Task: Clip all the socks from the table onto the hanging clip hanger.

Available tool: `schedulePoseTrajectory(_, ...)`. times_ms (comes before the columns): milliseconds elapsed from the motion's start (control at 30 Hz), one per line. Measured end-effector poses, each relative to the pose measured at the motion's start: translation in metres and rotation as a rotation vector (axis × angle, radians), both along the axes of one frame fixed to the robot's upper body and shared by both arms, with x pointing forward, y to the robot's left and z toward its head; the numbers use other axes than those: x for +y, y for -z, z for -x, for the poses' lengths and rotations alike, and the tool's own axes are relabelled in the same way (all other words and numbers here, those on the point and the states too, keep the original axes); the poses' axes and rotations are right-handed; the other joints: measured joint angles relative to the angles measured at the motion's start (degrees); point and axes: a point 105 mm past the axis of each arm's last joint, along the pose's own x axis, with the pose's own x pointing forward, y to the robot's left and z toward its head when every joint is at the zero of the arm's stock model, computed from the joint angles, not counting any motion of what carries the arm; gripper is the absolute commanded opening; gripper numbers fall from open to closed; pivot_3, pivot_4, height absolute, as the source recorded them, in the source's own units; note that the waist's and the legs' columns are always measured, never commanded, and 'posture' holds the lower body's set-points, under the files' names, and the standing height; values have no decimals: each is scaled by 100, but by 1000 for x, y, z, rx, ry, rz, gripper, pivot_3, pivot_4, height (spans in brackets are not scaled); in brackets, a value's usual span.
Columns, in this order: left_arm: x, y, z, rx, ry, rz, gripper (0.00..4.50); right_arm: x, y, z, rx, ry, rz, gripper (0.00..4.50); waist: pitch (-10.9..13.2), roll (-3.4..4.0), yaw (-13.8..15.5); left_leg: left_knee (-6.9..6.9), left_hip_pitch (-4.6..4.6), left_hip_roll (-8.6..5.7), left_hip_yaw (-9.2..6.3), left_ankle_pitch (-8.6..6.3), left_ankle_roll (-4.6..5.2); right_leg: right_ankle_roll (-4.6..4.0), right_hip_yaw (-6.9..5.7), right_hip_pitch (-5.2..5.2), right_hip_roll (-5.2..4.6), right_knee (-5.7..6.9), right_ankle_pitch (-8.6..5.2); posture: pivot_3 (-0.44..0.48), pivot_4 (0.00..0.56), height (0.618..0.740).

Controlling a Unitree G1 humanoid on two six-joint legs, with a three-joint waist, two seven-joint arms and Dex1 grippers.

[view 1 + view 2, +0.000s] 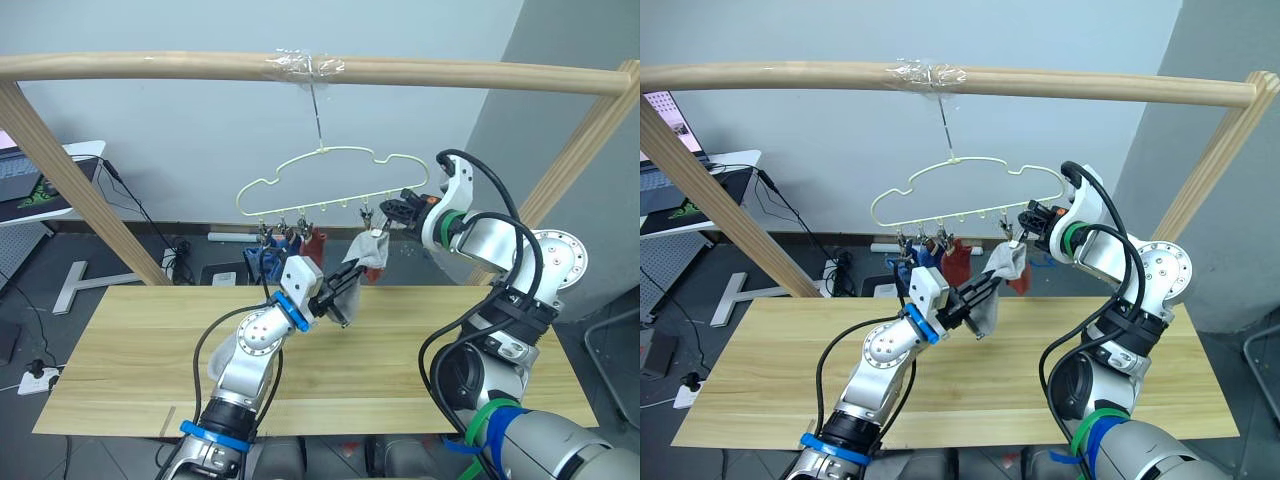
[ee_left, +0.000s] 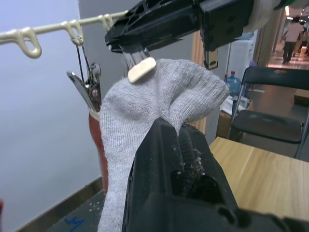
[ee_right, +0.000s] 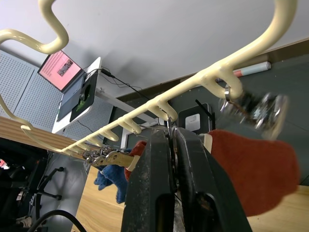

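Several socks already hang from the clip hanger [image 1: 330,180]: blue ones [image 1: 262,258] at its left end and a rust-red one [image 1: 314,244] beside them, though they bunch together and I cannot count them surely. One light grey sock [image 1: 1002,270] is in work now. The left gripper [image 1: 338,297] has its black fingers pressed together on the sock's lower part, lifting it toward a clip near the hanger's right end, while the right gripper [image 1: 393,213] is closed on that small grey metal clip [image 2: 136,60], seemingly squeezing it open over the sock's top edge. Another rust-red sock [image 3: 251,169] hangs just beside this spot. The table [image 1: 130,350], pale yellowish planks with plain grain, has another light grey sock lying on it, partly behind the left arm, so this is not the last one to fasten. The grey sock is a soft ribbed knit, folding limply over the fingers; the hanger is thin pale-gold wire with a wavy outline, hooked on a thick wooden pole [image 1: 150,66].
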Motion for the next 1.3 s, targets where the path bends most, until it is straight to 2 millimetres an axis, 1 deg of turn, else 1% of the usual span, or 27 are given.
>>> schedulePoseTrajectory(133, -5, -2, 1, -4, 14, 5, 7, 0, 0, 0, 1, 2, -3, 0, 0, 0, 0, 0, 0, 0, 1, 0, 0, 0, 0, 0, 0, 0, 0, 87, 131, 740)
schedulePoseTrajectory(333, -5, -2, 1, -4, 14, 4, 0, -7, 1, -1, 10, 26, -28, 1801, 0, 1, -5, 0, 0, 0, 1, 0, 0, 12, -2, 0, 0, 0, -7, 86, 129, 740)
schedulePoseTrajectory(433, -6, -1, 1, -2, 18, 3, 0, -9, 0, -1, 5, 28, -52, 2834, 1, 2, -9, -1, 1, 1, 1, 0, 0, 15, 0, -1, 1, 0, -9, 78, 129, 740)
schedulePoseTrajectory(500, -9, 0, 1, 6, 28, -1, 0, -10, -5, 0, -15, 20, -80, 3573, 3, 5, -9, -1, 0, 0, 0, 0, 0, 17, 0, -1, 2, 0, -10, 78, 129, 740)
schedulePoseTrajectory(567, -14, 1, 0, 39, 40, 4, 0, -11, -15, 3, -63, 11, -88, 4283, 6, 9, -13, -1, 0, 0, 0, 0, 0, 20, 0, -1, 2, -1, -12, 71, 128, 740)
schedulePoseTrajectory(600, -16, 2, 0, 53, 44, 10, 0, -11, -18, 4, -79, 9, -89, 4487, 6, 9, -13, -1, -1, 0, 0, 0, 0, 21, 0, -1, 2, -1, -12, 71, 128, 740)
schedulePoseTrajectory(633, -19, 3, 0, 84, 59, 23, 0, -12, -23, 6, -107, 4, -89, 4487, 6, 9, -15, -1, -1, 0, 0, 0, 0, 21, 0, -1, 3, -3, -12, 57, 128, 740)
schedulePoseTrajectory(700, -24, 6, 0, 129, 81, 39, 538, -15, -26, 10, -137, 14, -68, 4500, 6, 9, -19, -1, -2, 0, -1, 0, 0, 22, 1, -1, 3, -3, -13, 57, 128, 740)
schedulePoseTrajectory(733, -27, 10, -1, 182, 100, 54, 762, -21, -26, 14, -167, 22, -16, 4500, 6, 9, -12, -1, -2, 0, -2, 0, 0, 22, 1, 0, 3, -5, -13, 50, 129, 740)
schedulePoseTrajectory(800, -30, 17, -1, 251, 122, 64, 1389, -27, -24, 20, -196, 36, 31, 4500, 6, 9, -30, -2, -2, -1, 0, -1, 1, 23, 2, 0, 3, -6, -14, 40, 129, 740)
schedulePoseTrajectory(900, -34, 28, 0, 335, 147, 68, 2365, -29, -8, 30, -195, 41, 105, 4500, 6, 10, -116, -2, -2, 1, -2, -1, 1, 24, 4, -1, 6, -4, -15, 34, 131, 740)
schedulePoseTrajectory(967, -32, 35, -1, 361, 145, 52, 2990, -30, 0, 33, -214, 49, 184, 4500, 7, 11, -172, -2, 0, 1, -4, 0, 1, 24, 4, 0, 6, -3, -14, 33, 131, 740)
schedulePoseTrajectory(1100, -15, 47, -1, 392, 130, -7, 4286, -32, 6, 37, -286, 82, 258, 4500, 8, 13, -259, -2, 6, 5, -7, 0, 1, 24, 7, 0, 12, 1, -15, 38, 133, 740)
schedulePoseTrajectory(1133, -10, 49, -1, 394, 124, -18, 4452, -33, 9, 38, -304, 91, 280, 4500, 8, 13, -267, -2, 6, 6, -8, 0, 1, 24, 6, 0, 14, 1, -15, 38, 133, 740)
schedulePoseTrajectory(1167, -2, 50, -1, 393, 111, -35, 4452, -34, 15, 39, -323, 101, 323, 4500, 8, 13, -273, -3, 6, 8, -9, 0, 1, 23, 5, 0, 15, 0, -15, 38, 133, 740)
schedulePoseTrajectory(1200, 11, 52, -1, 388, 93, -67, 4452, -35, 25, 43, -340, 115, 379, 4500, 8, 13, -283, -6, 5, 12, -12, 0, 1, 22, 2, 0, 17, -3, -16, 60, 143, 740)
schedulePoseTrajectory(1233, 26, 52, -2, 380, 60, -91, 4452, -36, 36, 45, -339, 122, 416, 4500, 12, 12, -285, -7, 5, 12, -11, 0, 1, 20, 4, -1, 17, -2, -17, 60, 143, 740)
schedulePoseTrajectory(1300, 53, 43, -5, 349, 12, -122, 4500, -36, 52, 49, -356, 137, 471, 4140, 41, 19, -287, -6, 5, 13, -10, 0, 1, 20, 5, -3, 17, 1, -17, 60, 143, 740)
